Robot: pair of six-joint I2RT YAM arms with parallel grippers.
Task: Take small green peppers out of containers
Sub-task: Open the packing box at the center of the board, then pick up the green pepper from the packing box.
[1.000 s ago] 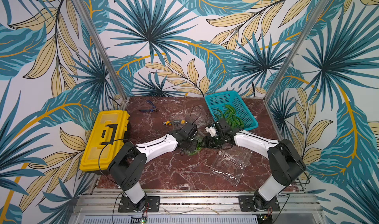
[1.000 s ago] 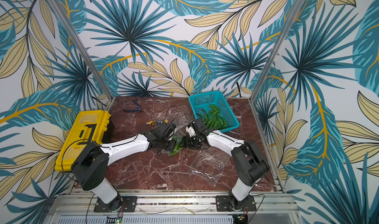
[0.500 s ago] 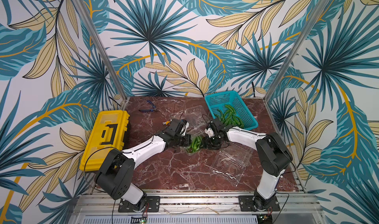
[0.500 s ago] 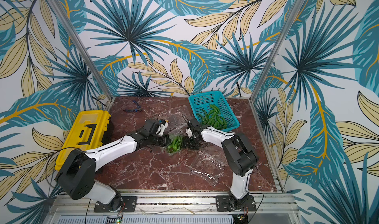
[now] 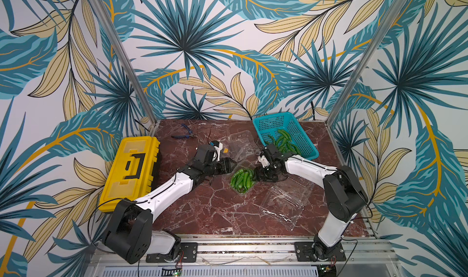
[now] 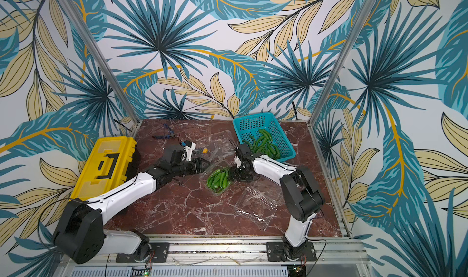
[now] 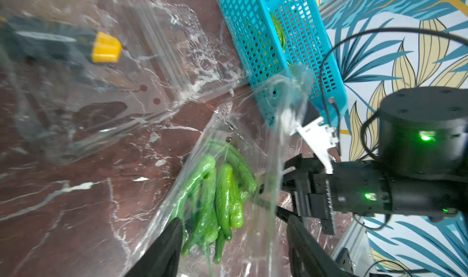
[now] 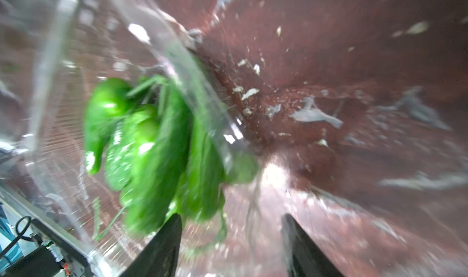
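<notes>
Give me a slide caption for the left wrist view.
Left gripper open before green peppers in a clear clamshell, right gripper opposite, teal basket beyond.

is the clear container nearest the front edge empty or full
Empty: the clear container lies open, with nothing green inside it in both top views.

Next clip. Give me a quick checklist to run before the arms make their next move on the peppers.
1. Left claw open: ok.
2. Right claw open: ok.
3. Peppers out of their clear container: not ok, they lie in it.
4. Its lid clear of the peppers: cannot tell, plastic blurred.
5. Teal basket has room: ok.
6. Empty container apart from the peppers: ok.
</notes>
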